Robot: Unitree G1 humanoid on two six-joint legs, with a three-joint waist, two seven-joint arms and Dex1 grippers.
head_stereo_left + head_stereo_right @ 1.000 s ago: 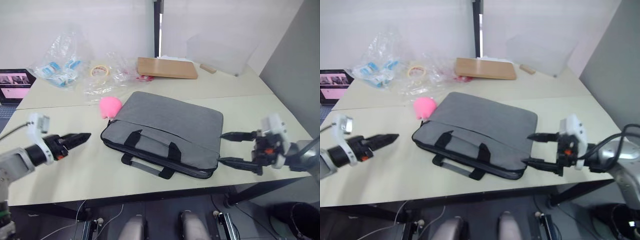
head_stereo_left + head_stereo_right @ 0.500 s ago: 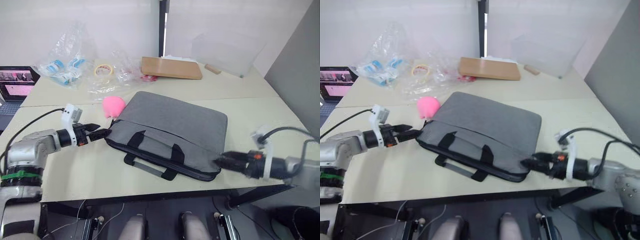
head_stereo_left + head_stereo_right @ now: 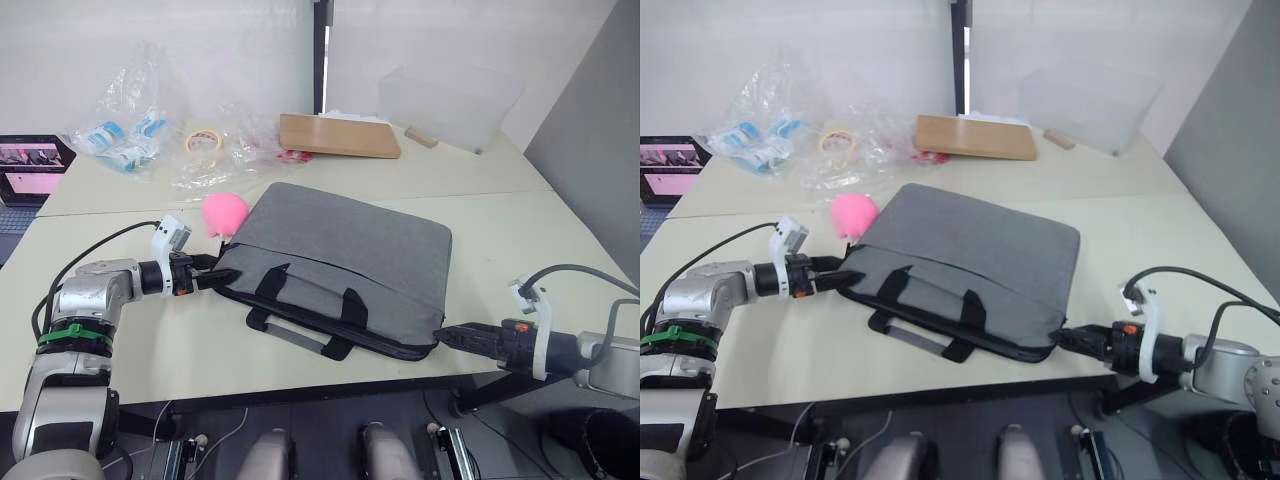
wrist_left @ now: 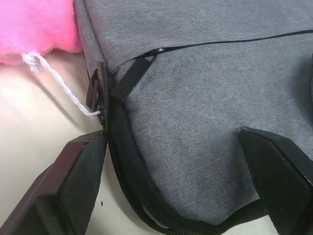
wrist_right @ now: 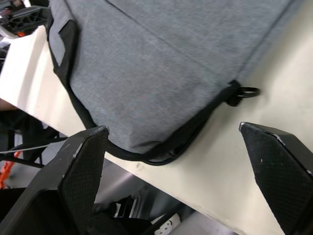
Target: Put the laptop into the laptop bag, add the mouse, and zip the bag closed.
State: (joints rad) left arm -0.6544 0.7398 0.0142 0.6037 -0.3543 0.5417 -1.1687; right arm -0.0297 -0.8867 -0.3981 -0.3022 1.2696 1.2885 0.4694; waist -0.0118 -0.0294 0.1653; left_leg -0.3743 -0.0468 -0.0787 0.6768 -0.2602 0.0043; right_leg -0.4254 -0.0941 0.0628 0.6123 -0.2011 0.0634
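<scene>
laptop bag (image 3: 335, 265): lies flat on the tabletop (image 3: 480, 215), near its front edge, front pocket and the two black handles (image 3: 305, 315) facing up and toward me; it bulges little, and I cannot tell whether anything is inside
long axis: runs from my left and slightly away to my right and nearer, so the bag sits skewed to the tabletop's edge; handle side points at me, spine side away toward the wall
left claw (image 3: 205, 277): released, fingers spread around the bag's left end; in the left wrist view one finger (image 4: 73, 188) rests on the tabletop just outside the corner while the other lies over the grey fabric; I judge I am there because the zip pull (image 4: 98, 93) hangs at that corner
right claw (image 3: 448, 338): released, set at the opposite, right-near corner; in the right wrist view the fingers stand wide with the corner and a small zip ring (image 5: 242, 93) between them; I read this as getting ready to grip the bag at that corner
pink soft object (image 3: 224, 211): touching the bag's left-far corner, its white cord (image 4: 58, 85) trailing beside the zip pull; a snag risk for my left claw
zip: the black edging looks drawn along both corners I can see; whether it is fully closed I cannot tell
</scene>
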